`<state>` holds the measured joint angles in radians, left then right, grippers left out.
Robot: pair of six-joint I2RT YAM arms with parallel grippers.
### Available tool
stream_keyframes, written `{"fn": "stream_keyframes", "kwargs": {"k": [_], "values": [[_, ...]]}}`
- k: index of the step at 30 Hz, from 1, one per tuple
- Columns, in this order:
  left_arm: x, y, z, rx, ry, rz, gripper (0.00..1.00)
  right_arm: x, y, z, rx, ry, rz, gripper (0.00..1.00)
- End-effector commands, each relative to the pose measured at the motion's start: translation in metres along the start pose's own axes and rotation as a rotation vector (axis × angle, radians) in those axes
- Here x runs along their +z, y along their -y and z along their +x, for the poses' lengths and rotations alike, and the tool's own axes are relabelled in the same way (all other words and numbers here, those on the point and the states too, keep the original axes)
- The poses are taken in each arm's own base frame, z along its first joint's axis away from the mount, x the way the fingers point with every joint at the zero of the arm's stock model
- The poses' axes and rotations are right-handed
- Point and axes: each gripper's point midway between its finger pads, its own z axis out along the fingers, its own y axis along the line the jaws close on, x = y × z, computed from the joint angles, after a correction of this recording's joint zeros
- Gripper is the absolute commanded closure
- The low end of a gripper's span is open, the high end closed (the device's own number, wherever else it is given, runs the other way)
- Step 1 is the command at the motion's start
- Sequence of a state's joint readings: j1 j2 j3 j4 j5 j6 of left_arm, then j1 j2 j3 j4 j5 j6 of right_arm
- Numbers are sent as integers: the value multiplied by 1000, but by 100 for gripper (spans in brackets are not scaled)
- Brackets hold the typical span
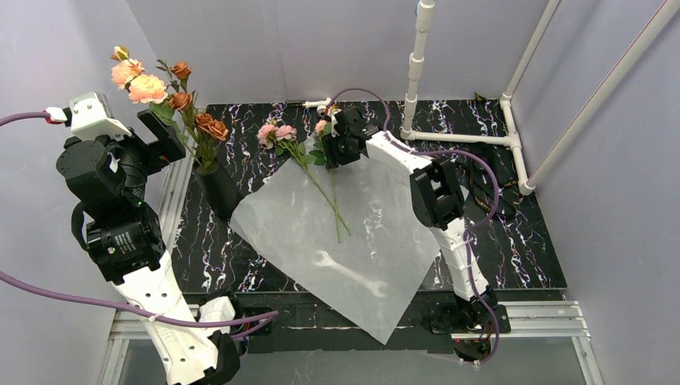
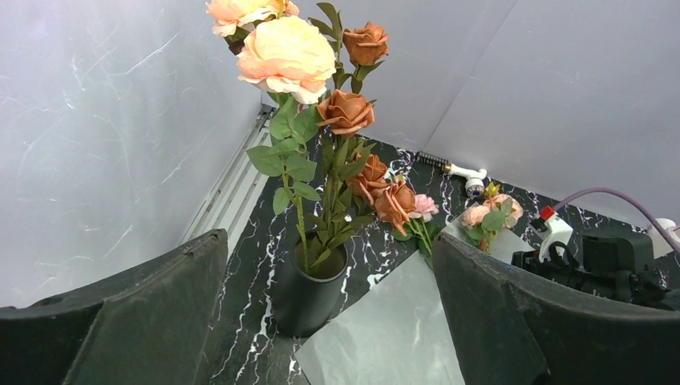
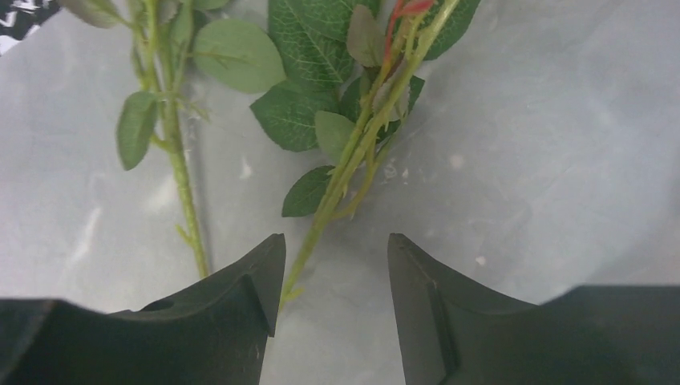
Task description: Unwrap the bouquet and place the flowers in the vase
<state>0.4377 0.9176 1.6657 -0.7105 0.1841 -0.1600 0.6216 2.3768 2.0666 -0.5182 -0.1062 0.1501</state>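
Currently, left end effector [image 1: 166, 136]: jaws wide apart, holding nothing, raised just beside the vase [image 2: 309, 293].
Vase: black tube, upright on the bench [image 1: 513, 241] at the left corner of the wrap [image 1: 361, 241]; several peach and rust-orange roses [image 2: 346, 112] stand in it.
Wrap: translucent white sheet, opened out flat on the bench.
Loose flowers: two lie on the wrap, a pink rose stem [image 1: 277, 134] to the left and a peach-headed stem [image 3: 361, 144] to its right, heads toward the far edge.
Right end effector [image 3: 335, 265]: lowered over the peach-headed stem, jaws partly apart with the stem between them, close to one finger, not clamped.
Handling, judged: light, thin, springy stems; heads and leaves soft and apt to snag. Take hold on bare stem below the leaves. A slack pinch may let the stem roll or pivot.
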Motion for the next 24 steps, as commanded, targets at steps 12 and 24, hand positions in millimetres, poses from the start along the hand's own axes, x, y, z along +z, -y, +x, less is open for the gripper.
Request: {"fn": "stream_keyframes", "kwargs": {"k": [12,24], "values": [[-4,5,-6,21,18,28,2,41,5,5,-28,22,170,58],[-10,43,7,11,-44,248,2,-46,-31,-62,68,224,54,99]]}}
